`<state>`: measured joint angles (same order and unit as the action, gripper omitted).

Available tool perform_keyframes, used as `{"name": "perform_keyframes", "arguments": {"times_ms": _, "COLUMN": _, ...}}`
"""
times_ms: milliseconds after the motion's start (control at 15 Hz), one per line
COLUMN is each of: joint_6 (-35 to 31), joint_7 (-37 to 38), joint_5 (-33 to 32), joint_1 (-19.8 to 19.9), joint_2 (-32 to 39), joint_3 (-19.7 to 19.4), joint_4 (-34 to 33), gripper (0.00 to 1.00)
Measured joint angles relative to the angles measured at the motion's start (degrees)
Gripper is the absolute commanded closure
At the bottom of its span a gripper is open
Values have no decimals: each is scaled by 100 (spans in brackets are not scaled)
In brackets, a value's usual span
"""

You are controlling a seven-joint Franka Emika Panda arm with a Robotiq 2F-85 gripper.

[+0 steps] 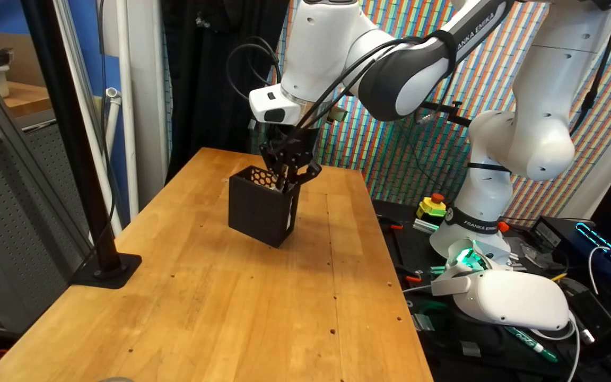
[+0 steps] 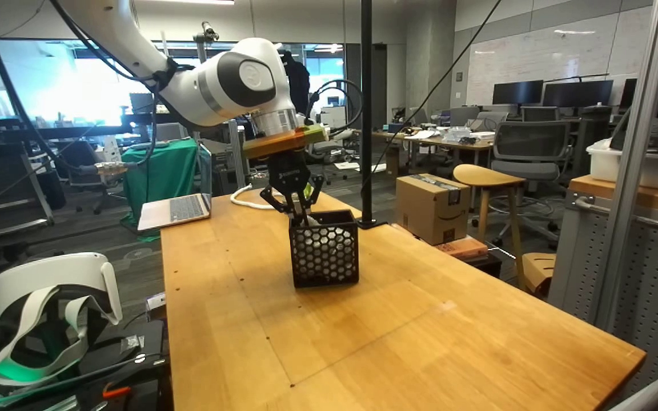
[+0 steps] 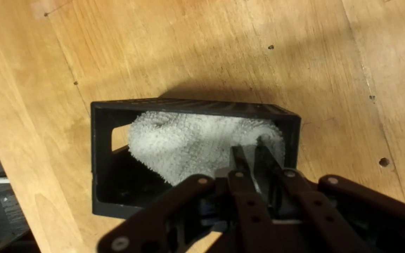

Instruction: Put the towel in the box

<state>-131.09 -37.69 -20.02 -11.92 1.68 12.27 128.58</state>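
Observation:
The black box (image 1: 258, 209) stands upright on the wooden table, and its open top faces up. It also shows in an exterior view (image 2: 326, 282), where white shows through its honeycomb side. In the wrist view the white fluffy towel (image 3: 185, 140) lies bunched inside the box (image 3: 97, 158). My gripper (image 3: 250, 149) points down into the box, with its fingertips at the towel near one end. The fingers are close together with a narrow gap. Greyish material shows between them, and I cannot tell whether the towel is pinched. The towel's lower part is hidden by the box and gripper.
The wooden table (image 1: 284, 307) carries a black post (image 1: 105, 249) at one edge. In an exterior view a laptop (image 2: 183, 208) and a white cable (image 2: 243, 198) lie at the table's far end. A white headset (image 1: 512, 300) sits beside the table near the robot's base.

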Motion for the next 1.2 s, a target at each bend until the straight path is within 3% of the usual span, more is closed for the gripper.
{"name": "perform_keyframes", "arguments": {"times_ms": 400, "joint_6": -215, "joint_7": -32, "joint_5": 87, "joint_1": 150, "joint_2": 161, "joint_3": -148, "joint_4": -36, "gripper": 84}}
{"name": "perform_keyframes", "arguments": {"times_ms": 667, "joint_6": -367, "joint_7": -521, "joint_5": 587, "joint_1": 351, "joint_2": 397, "joint_3": -273, "joint_4": -146, "gripper": 84}}
{"name": "perform_keyframes", "arguments": {"times_ms": 1200, "joint_6": 51, "joint_7": -1127, "joint_5": 1078, "joint_1": 595, "joint_2": 1360, "joint_3": -286, "joint_4": -1055, "gripper": 84}}
